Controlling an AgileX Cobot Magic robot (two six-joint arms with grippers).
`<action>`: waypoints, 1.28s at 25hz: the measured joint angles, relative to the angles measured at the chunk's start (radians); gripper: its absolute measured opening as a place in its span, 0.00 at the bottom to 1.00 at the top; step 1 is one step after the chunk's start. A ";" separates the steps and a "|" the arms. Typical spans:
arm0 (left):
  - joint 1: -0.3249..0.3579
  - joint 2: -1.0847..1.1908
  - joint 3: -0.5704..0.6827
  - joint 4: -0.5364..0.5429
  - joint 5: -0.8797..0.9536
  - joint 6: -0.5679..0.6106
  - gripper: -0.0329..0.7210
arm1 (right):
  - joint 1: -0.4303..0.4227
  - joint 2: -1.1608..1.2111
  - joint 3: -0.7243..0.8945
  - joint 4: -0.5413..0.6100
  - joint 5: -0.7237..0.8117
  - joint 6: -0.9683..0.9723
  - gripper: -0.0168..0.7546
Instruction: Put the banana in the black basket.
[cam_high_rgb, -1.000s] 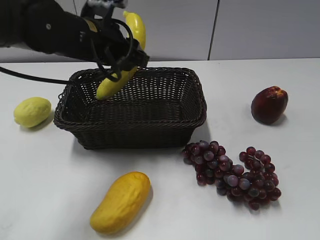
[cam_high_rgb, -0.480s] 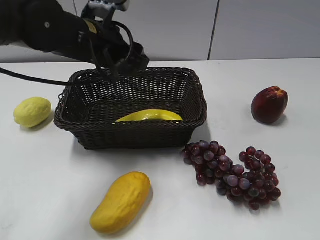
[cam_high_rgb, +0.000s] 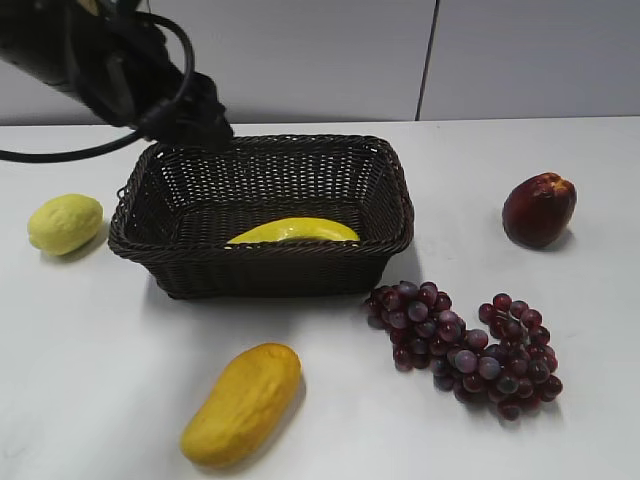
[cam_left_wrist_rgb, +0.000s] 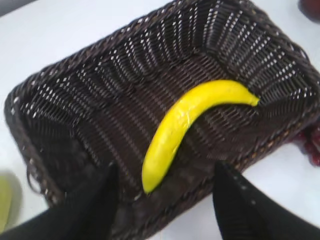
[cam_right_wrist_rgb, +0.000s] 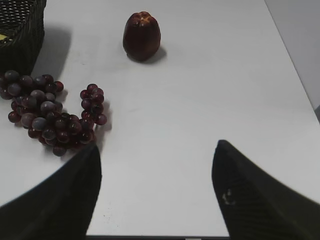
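Observation:
The yellow banana (cam_high_rgb: 292, 231) lies on the floor of the black basket (cam_high_rgb: 385, 190), along its front wall. In the left wrist view the banana (cam_left_wrist_rgb: 190, 122) curves across the basket (cam_left_wrist_rgb: 60, 80). My left gripper (cam_left_wrist_rgb: 164, 175) is open and empty, well above the basket's rim. In the exterior view the left gripper (cam_high_rgb: 190, 120) sits over the basket's back left corner. My right gripper (cam_right_wrist_rgb: 156, 155) is open and empty above bare table; it does not show in the exterior view.
A pale yellow lemon (cam_high_rgb: 64, 223) lies left of the basket. An orange-yellow mango (cam_high_rgb: 242, 403) lies in front. A grape bunch (cam_high_rgb: 460, 345) (cam_right_wrist_rgb: 47, 115) lies at the front right. A dark red fruit (cam_high_rgb: 539, 208) (cam_right_wrist_rgb: 142, 36) sits at the right.
The left gripper let go of the banana, which dropped from above the rim onto the basket floor. The left arm then pulled back up and to the left.

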 joint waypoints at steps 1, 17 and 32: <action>0.019 -0.018 0.000 -0.001 0.050 -0.005 0.81 | 0.000 0.000 0.000 0.000 0.000 0.000 0.74; 0.436 -0.134 0.048 0.004 0.453 -0.062 0.79 | 0.000 0.000 0.000 0.000 0.000 0.000 0.74; 0.451 -0.638 0.467 -0.009 0.382 -0.072 0.74 | 0.000 0.000 0.000 0.000 0.000 0.000 0.74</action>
